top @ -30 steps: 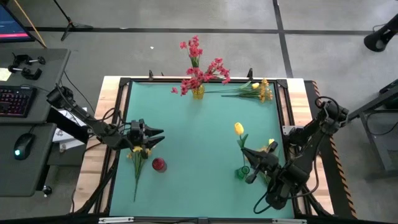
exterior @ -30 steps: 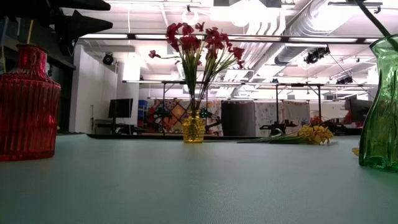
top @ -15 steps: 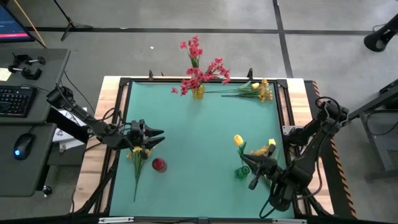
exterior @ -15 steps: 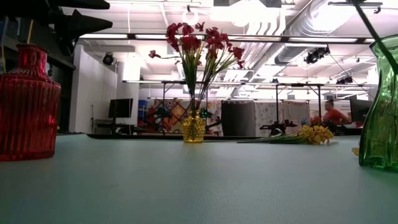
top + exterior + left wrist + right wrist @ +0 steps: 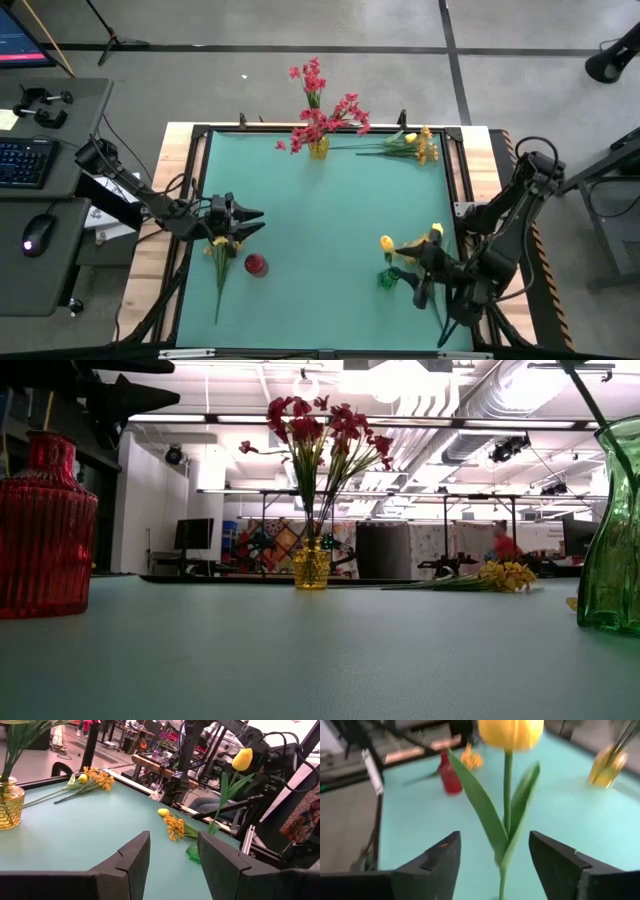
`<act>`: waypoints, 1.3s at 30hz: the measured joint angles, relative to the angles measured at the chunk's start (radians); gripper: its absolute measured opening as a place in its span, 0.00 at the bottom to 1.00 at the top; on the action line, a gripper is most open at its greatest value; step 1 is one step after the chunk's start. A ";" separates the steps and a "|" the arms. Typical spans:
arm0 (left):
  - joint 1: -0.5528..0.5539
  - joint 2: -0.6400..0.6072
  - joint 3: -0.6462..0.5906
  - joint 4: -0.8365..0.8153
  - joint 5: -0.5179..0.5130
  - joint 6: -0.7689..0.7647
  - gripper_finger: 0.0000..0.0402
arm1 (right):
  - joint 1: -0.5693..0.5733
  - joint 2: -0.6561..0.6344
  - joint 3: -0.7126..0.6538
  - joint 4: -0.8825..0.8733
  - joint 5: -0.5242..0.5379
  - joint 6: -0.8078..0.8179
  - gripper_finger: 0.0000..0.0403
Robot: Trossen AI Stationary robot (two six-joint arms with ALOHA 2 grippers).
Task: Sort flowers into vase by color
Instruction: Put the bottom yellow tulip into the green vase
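A yellow tulip point(image 5: 386, 243) stands with its stem in the green vase point(image 5: 388, 278) near the table's right side. My right gripper point(image 5: 408, 272) is open, with a finger on either side of the tulip's stem point(image 5: 507, 795) and a gap to each. Over the left side my left gripper point(image 5: 254, 221) hangs open and holds nothing. Below it an orange-yellow spray point(image 5: 222, 250) lies flat on the table beside the red vase point(image 5: 256, 265). The yellow vase point(image 5: 318, 150) at the far edge holds the red-pink flowers point(image 5: 322, 110).
More orange-yellow sprays with a yellow bud point(image 5: 412, 145) lie at the far right corner. Another spray point(image 5: 434, 236) lies by the right edge, close to the right arm. The middle of the green mat point(image 5: 320, 220) is bare. A black frame point(image 5: 196, 180) borders the table.
My right gripper has opened and let go of the tulip, turning and drawing back a little toward the table's right edge. The tulip's bud has swung toward the near edge, and the flower now stands more upright in the green vase.
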 joint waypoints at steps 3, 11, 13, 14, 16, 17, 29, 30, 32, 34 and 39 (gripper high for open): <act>0.000 0.000 0.000 0.000 0.000 0.001 0.38 | 0.000 -0.031 0.000 -0.048 -0.128 0.047 0.60; 0.000 0.000 0.000 -0.001 0.000 0.001 0.38 | 0.001 -0.077 0.000 -0.238 -0.504 0.331 0.60; 0.000 0.000 0.000 -0.001 0.000 0.001 0.38 | 0.001 -0.077 0.000 -0.296 -0.577 0.418 0.60; 0.000 0.000 0.000 -0.001 0.000 0.001 0.38 | 0.001 -0.075 0.000 -0.324 -0.602 0.462 0.60; 0.000 0.000 0.000 -0.003 0.000 0.001 0.38 | 0.001 -0.069 0.000 -0.383 -0.642 0.556 0.60; 0.000 0.000 0.000 -0.005 0.000 0.001 0.38 | 0.001 -0.066 0.000 -0.416 -0.658 0.607 0.60; 0.000 0.000 0.000 -0.075 0.000 0.001 0.38 | -0.027 0.063 0.000 -0.630 -0.964 1.014 0.60; 0.000 0.000 0.000 -0.079 0.000 0.001 0.38 | -0.031 0.075 0.000 -0.633 -0.970 1.022 0.60; 0.000 0.000 0.000 -0.082 0.000 0.001 0.38 | -0.044 0.097 0.000 -0.632 -0.976 1.028 0.60; 0.000 0.001 0.000 -0.085 0.005 0.001 0.38 | -0.061 0.114 -0.014 -0.620 -0.993 1.023 0.60; 0.000 0.007 0.000 -0.083 0.042 0.001 0.38 | -0.118 0.117 -0.168 -0.484 -1.123 0.956 0.60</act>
